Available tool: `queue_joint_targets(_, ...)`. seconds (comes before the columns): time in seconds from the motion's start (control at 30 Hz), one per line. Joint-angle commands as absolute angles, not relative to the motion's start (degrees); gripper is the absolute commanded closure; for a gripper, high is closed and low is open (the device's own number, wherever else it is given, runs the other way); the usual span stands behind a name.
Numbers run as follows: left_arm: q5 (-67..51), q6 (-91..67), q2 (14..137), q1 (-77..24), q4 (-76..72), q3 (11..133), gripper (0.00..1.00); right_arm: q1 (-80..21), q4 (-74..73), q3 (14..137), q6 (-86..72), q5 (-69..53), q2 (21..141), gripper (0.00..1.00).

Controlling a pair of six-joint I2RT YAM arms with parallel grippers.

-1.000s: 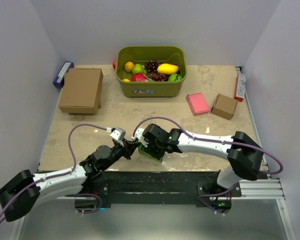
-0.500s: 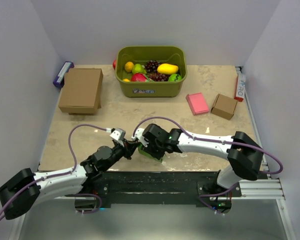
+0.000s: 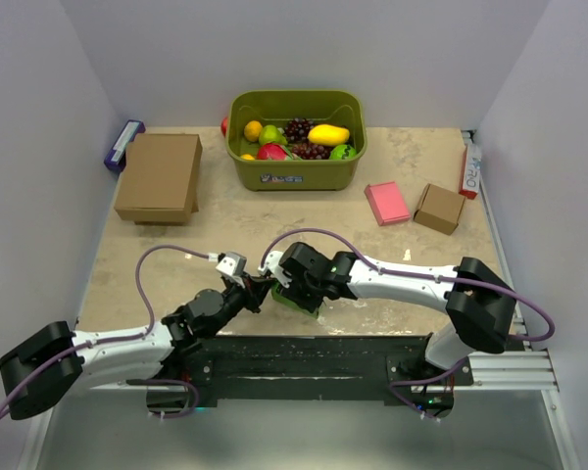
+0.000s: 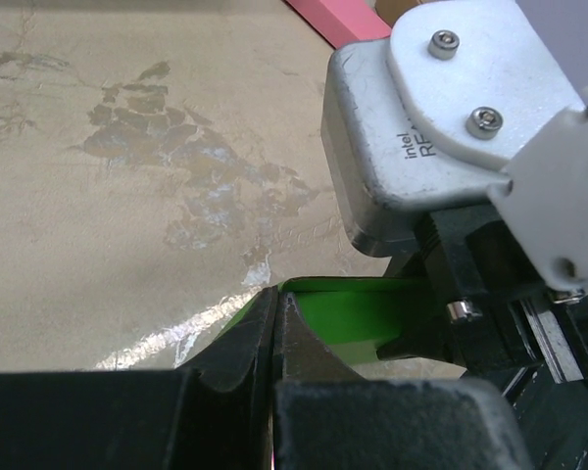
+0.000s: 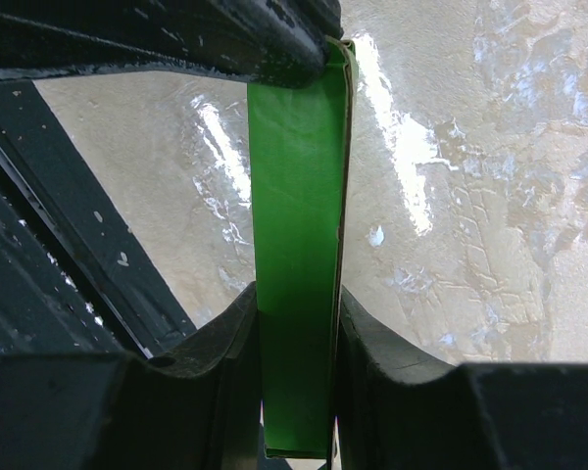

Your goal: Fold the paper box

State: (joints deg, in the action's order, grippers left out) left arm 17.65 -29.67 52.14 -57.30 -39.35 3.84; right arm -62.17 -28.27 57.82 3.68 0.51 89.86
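**Both grippers meet at the green box, near edge of the surface**

Overhead: the paper box sits low and central on the mottled beige surface, close to the dark base rail. Only a small bright green patch shows, as the arms cover most of it.

Right gripper: my wrist camera shows what the overhead hides. The black fingers stand narrow, clamped on either side of the box. It appears as a slim, upright green slab, smooth and matte, with a thin pale cut edge running up its right side.

Left gripper: the fingers are pressed flat together with no gap. The tips touch the green card's edge. I cannot tell whether a thin flap is pinched between them. This view also shows the right wrist's grey camera housing just above the green.

At the back, overhead: an olive plastic bin of fruit, a large brown cardboard box, a small one, and a flat pink box.
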Motion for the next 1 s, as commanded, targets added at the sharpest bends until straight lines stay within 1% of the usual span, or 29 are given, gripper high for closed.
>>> queue_joint_targets(0.0,22.2,-33.1,54.1,-59.1,-36.8,-4.5,1.0,-62.1,-26.2,58.7,4.6,0.1,89.1,0.78)
queue_joint_targets(0.4,25.7,-33.9,53.7,-60.8,-35.3,-4.0,1.0,-62.1,-29.3,59.3,6.2,2.9,88.0,0.78)
queue_joint_targets(0.77,27.9,-34.6,57.2,-61.9,-35.5,-3.1,1.0,-61.9,-30.8,60.2,6.4,2.9,87.7,0.77)
queue_joint_targets(0.87,29.1,-34.6,56.6,-62.8,-35.0,-3.1,1.0,-61.9,-30.5,60.3,5.4,3.0,87.9,0.75)
queue_joint_targets(0.97,29.6,-34.5,56.1,-63.3,-33.8,-2.5,1.0,-62.0,-30.7,61.9,3.0,3.5,88.1,0.68)
